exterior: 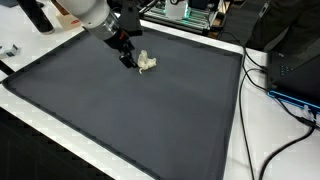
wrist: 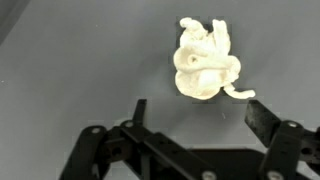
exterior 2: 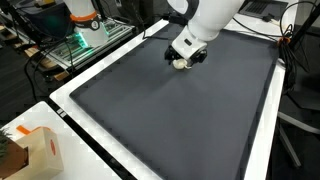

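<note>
Your gripper (wrist: 195, 108) stands wide, with bare mat (wrist: 70, 60) between its fingers. The cream knotted lump (wrist: 205, 62) just beyond them is your one obstacle, and you can pass on every side of it. Cables (exterior: 290, 100) lie beside the mat, well apart.

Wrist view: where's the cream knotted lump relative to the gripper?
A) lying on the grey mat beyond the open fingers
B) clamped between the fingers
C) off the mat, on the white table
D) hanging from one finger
A: in the wrist view the cream lump lies on the grey mat past the fingertips, and the gripper stands open with nothing between its fingers.
</note>
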Controlling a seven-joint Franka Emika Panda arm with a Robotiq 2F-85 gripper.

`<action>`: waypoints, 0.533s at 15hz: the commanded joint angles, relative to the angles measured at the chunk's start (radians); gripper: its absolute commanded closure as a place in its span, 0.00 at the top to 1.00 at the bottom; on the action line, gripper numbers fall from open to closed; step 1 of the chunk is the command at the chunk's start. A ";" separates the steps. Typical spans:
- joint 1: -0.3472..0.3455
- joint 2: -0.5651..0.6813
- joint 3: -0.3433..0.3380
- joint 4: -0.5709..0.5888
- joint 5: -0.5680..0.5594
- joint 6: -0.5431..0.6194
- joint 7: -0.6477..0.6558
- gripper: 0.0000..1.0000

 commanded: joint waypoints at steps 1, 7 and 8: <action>0.050 0.040 -0.008 0.072 -0.102 -0.064 0.069 1.00; 0.142 0.058 -0.005 0.123 -0.295 -0.129 0.124 1.00; 0.160 0.058 -0.004 0.126 -0.336 -0.140 0.130 1.00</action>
